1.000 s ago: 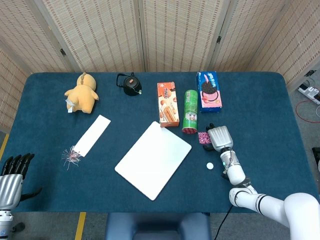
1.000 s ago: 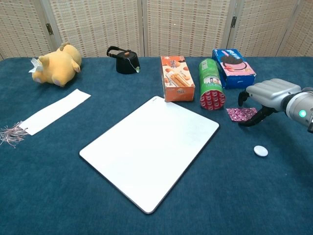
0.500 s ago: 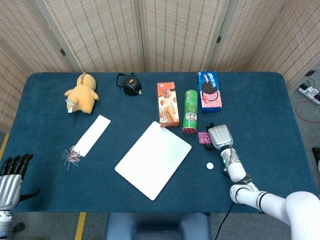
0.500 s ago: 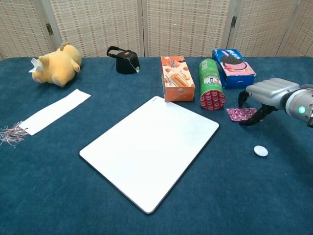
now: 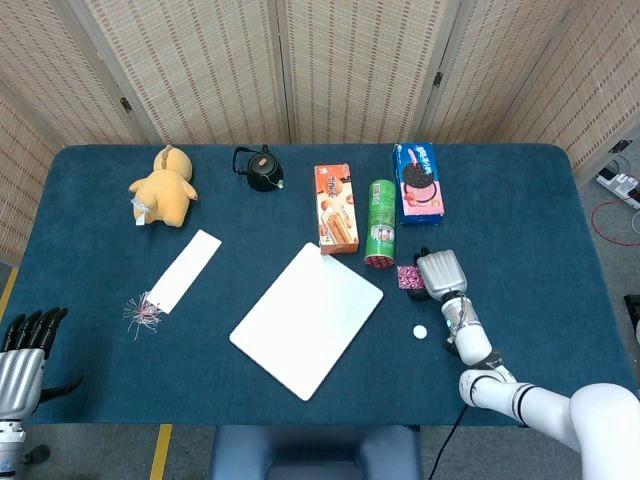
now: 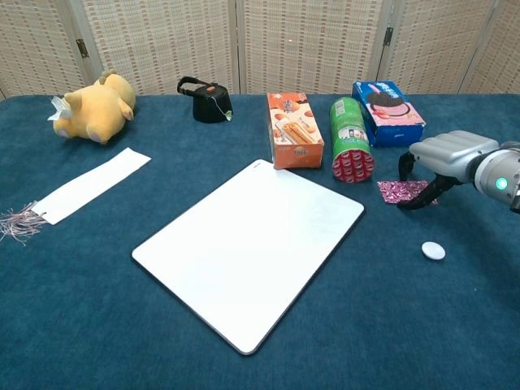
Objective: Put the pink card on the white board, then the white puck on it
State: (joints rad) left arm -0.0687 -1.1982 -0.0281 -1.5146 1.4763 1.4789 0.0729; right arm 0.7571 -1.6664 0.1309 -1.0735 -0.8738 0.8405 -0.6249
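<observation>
Blue cloth covers our table (image 6: pixel 97 325), with woven screens standing behind it. Our right hand (image 6: pixel 443 162) is down at the right of the table, fingers (image 6: pixel 405 166) curled downward and apart, holding nothing; the dark tips are down at the card (image 6: pixel 400 190), and we cannot tell whether any of them touches it. The card lies flat on the cloth under those fingers, just right of the green can (image 6: pixel 349 150) and off the board. The puck (image 6: pixel 433 250) sits nearer to us than the card, apart from it, also on the cloth. The board (image 6: pixel 252 252) lies at an angle in the middle, bare, its right corner near the card. Behind stand a snack box (image 6: pixel 294 130) and a cookie pack (image 6: pixel 387 101). Our left hand (image 5: pixel 22 355) rests off the table's near left corner, fingers straight and empty, seen only from the head.

We judge the first step is in hand: reaching for the card. Next we need to close the fingers, pinch a thin, flat sheet off soft cloth without sliding it under the can, then carry it left onto the board. The puck waits until then.
</observation>
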